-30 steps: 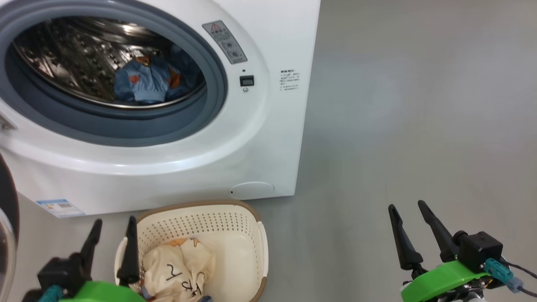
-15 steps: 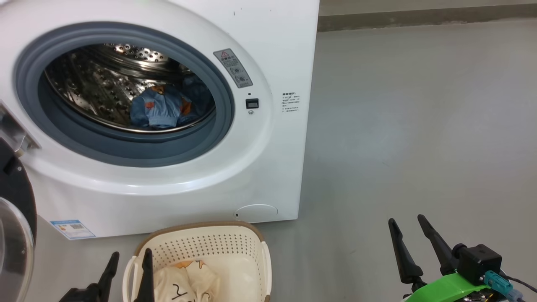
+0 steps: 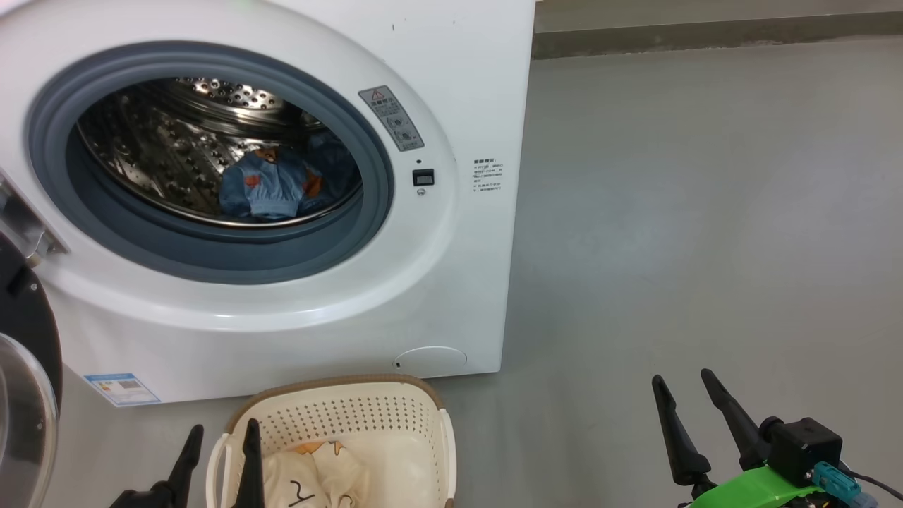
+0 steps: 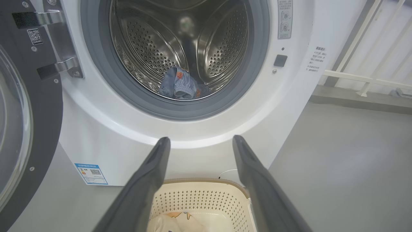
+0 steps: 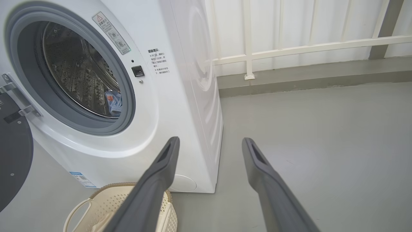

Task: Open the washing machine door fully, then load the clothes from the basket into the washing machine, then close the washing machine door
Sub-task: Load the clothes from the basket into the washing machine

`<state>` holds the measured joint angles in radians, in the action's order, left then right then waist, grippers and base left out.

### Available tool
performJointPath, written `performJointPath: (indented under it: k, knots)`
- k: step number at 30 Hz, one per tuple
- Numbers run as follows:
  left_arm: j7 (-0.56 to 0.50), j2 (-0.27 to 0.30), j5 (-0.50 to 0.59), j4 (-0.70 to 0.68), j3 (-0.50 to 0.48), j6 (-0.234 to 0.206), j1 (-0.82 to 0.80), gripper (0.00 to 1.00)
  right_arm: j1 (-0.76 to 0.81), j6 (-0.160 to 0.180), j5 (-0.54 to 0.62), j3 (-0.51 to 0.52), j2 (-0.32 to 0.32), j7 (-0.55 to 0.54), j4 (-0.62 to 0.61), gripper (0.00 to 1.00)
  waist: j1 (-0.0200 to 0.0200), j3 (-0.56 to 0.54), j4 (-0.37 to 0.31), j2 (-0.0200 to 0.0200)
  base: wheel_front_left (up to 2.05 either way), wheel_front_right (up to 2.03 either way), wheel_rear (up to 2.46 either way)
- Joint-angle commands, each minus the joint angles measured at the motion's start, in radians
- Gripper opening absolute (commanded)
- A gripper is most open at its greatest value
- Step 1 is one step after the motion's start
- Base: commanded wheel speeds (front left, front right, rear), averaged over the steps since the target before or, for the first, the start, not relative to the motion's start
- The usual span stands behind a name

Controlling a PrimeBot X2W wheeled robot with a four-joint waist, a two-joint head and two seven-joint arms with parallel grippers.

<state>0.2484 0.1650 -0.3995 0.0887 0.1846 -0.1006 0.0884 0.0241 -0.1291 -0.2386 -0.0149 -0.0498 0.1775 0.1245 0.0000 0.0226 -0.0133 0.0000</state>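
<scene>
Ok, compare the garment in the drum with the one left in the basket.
Colour: the blue garment is denim-like with orange patches; the cream garment is pale with black print.
Place: the blue garment lies inside the steel drum; the cream garment sits in the basket on the floor.
Progress: the blue garment is loaded; the cream garment is not yet.
Both are small and crumpled.

white washing machine [image 3: 451, 233], cream perforated basket [image 3: 353, 416]
</scene>
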Motion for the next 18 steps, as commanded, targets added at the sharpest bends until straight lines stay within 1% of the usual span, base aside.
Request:
performJointPath:
  k: [1, 18]
  knots:
    - [0.013, 0.004, 0.013, -0.027, -0.038, 0.005, -0.014, 1.00, -0.015, -0.002, 0.011, -0.025, -0.001, 0.003, -0.027, 1.00, 0.0000, 0.001, 0.000, 0.0000, 0.00, 0.00, 0.00]
    - [0.013, -0.016, 0.038, -0.016, -0.062, 0.027, -0.019, 1.00, -0.018, -0.002, 0.007, -0.029, -0.001, 0.006, -0.019, 1.00, 0.0000, 0.000, 0.001, 0.0000, 0.00, 0.00, 0.00]
